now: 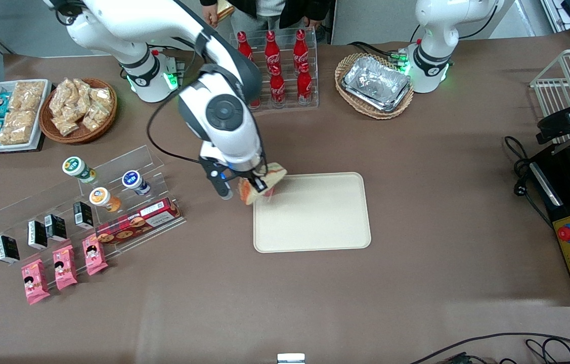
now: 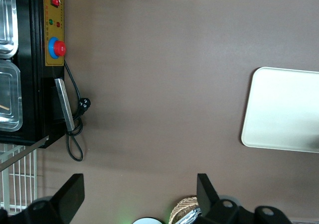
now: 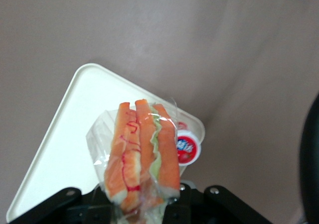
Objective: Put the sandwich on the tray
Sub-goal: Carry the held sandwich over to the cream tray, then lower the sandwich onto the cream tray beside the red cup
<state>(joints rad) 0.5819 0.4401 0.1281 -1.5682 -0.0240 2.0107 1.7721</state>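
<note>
table [image 1: 416, 283]: brown surface, everything sits on it
right arm [image 1: 224, 116]: white Franka, reaches from the working arm's end toward table centre, wrist above the tray corner
tray [image 1: 315, 217]: cream-beige, flat, rounded corners, low rim, near table centre; also seen in the left wrist view [image 2: 284, 109] and the right wrist view [image 3: 65, 144]; bare surface, nothing resting on it
acrylic shelf [image 1: 87, 202]: clear stepped rack toward the working arm's end, holds small cups, black cartons and a red biscuit box [image 1: 138, 222]
bottle rack [image 1: 277, 65]: clear holder with red cola bottles, farther from the front camera than the tray
snack basket [image 1: 80, 108]: wicker, bagged golden snacks inside, beside a narrow white tray [image 1: 11, 114] of more snacks
foil basket [image 1: 375, 86]: wicker, crinkled silver foil trays stacked in it
pink packets [image 1: 64, 265]: three in a row, on the acrylic shelf's front step
gripper [image 1: 252, 184]: above the tray corner that faces the working arm's end, fingers closed around the sandwich, pinching its wrap
sandwich [image 1: 259, 184]: wrapped wedge, held in the air, tilted, over the tray corner, not touching the tray; right wrist view [image 3: 142, 154] shows orange and white layers at the cut edge with a red-and-white round sticker on the wrap
</note>
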